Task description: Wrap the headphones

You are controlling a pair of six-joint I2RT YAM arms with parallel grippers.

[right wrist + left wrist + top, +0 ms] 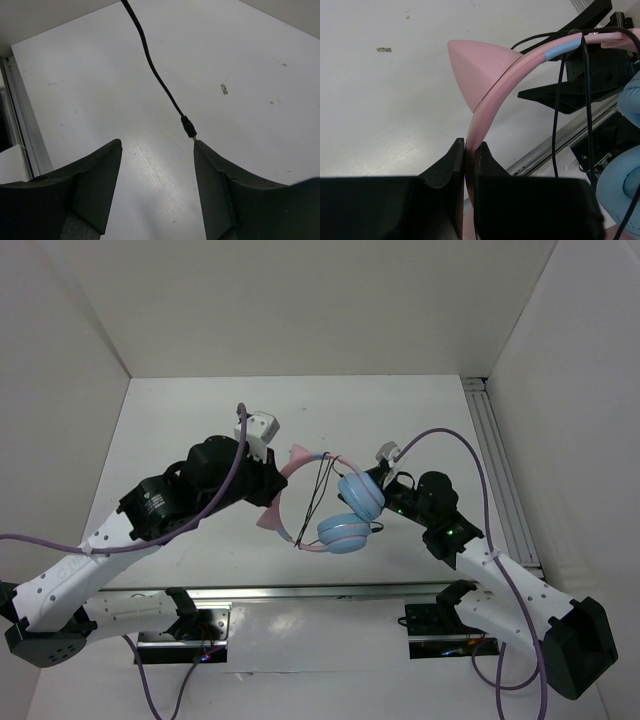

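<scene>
The headphones [330,500] are held above the table between the arms. They have a pink cat-ear headband [283,502] and two light blue ear cups [360,496]. The thin black cable [319,490] runs in a few strands across the headband's arc. My left gripper [272,487] is shut on the headband [479,127] just below a pink cat ear [475,70]. My right gripper [386,492] sits beside the ear cups, open and empty [157,145]. The cable's plug end [188,128] hangs just above the tip of its right finger [210,170].
A metal rail [330,590] runs along the table's near edge, with the arm bases beside it. A second rail [500,460] runs along the right edge. White walls enclose the table on three sides. Purple robot cables [470,455] loop over both arms.
</scene>
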